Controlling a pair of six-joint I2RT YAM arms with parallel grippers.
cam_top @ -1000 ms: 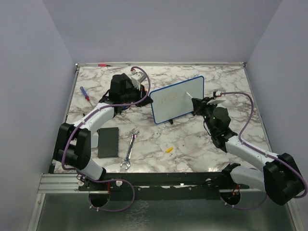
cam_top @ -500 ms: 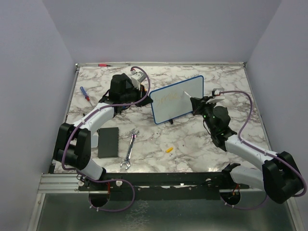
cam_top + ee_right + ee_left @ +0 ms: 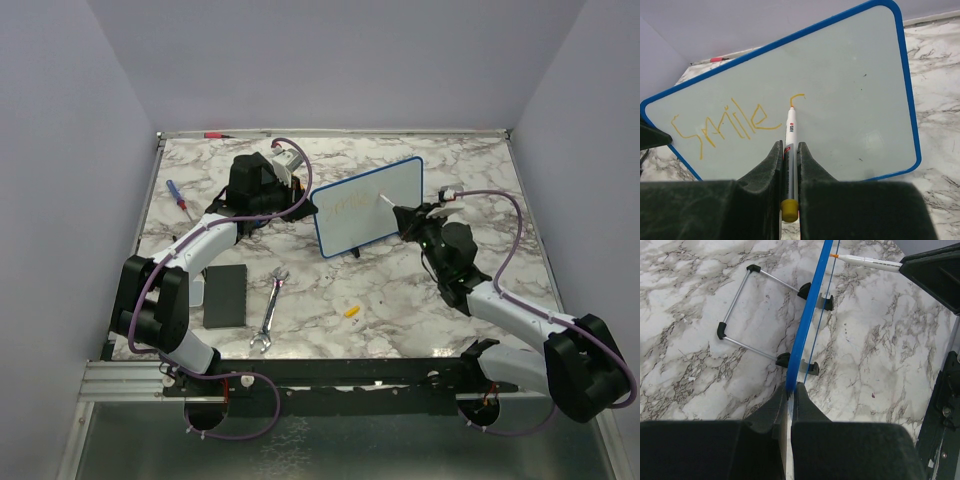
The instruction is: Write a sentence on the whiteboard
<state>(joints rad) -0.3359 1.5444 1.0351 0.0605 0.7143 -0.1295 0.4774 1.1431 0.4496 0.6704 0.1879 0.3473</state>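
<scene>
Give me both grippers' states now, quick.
Left gripper: shut on the whiteboard, clamping its blue edge.
Right gripper: shut on the marker.

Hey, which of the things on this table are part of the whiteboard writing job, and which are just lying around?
In use:
whiteboard
yellow writing on it
marker, gripped in the right claw
left claw, pinching the board's edge

Lying about:
wrench
screwdriver
black pad
small yellow piece
</scene>
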